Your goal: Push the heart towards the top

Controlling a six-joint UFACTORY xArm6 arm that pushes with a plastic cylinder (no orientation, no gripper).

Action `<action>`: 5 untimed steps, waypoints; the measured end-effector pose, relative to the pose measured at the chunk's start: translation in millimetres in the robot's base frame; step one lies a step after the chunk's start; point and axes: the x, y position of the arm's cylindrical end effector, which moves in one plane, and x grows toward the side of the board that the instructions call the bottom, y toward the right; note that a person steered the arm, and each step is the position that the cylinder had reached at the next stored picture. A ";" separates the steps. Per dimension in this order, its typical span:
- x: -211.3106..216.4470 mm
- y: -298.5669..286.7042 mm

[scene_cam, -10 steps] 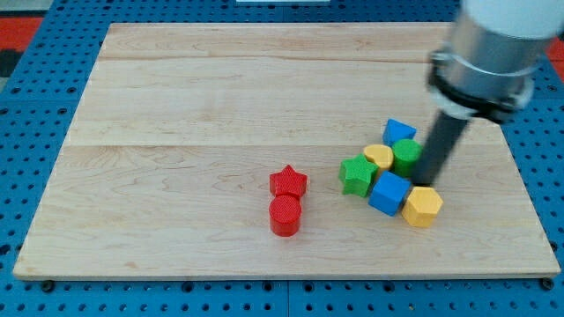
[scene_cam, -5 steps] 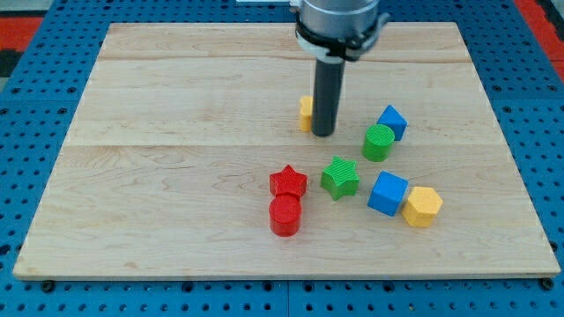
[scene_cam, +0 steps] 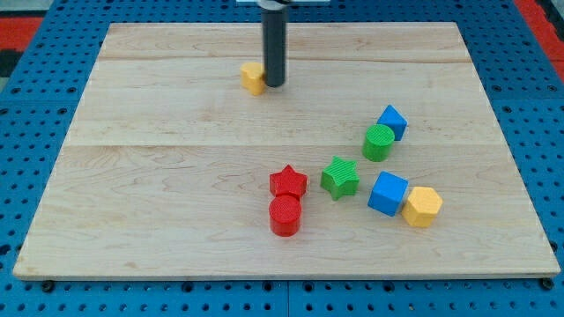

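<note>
Eight blocks lie on the wooden worktop (scene_cam: pixel 176 220). The yellow heart (scene_cam: pixel 253 77) sits near the top edge, left of centre, with my tip (scene_cam: pixel 275 84) touching its right side; this end effector is a plain rod with no jaws to open or close. Toward the bottom right lie a red star (scene_cam: pixel 288 182), red cylinder (scene_cam: pixel 285 216), green star (scene_cam: pixel 340 177), green cylinder (scene_cam: pixel 379 142), blue cube, blue triangle and a yellow hexagon (scene_cam: pixel 422 206).

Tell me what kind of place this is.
Likely a robotics lab bench. A wooden board sits on a blue pegboard, small coloured blocks lie scattered on it, and my tip rests against the yellow heart's right side near the view's top.
</note>
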 end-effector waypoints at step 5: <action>-34.7 -29.6</action>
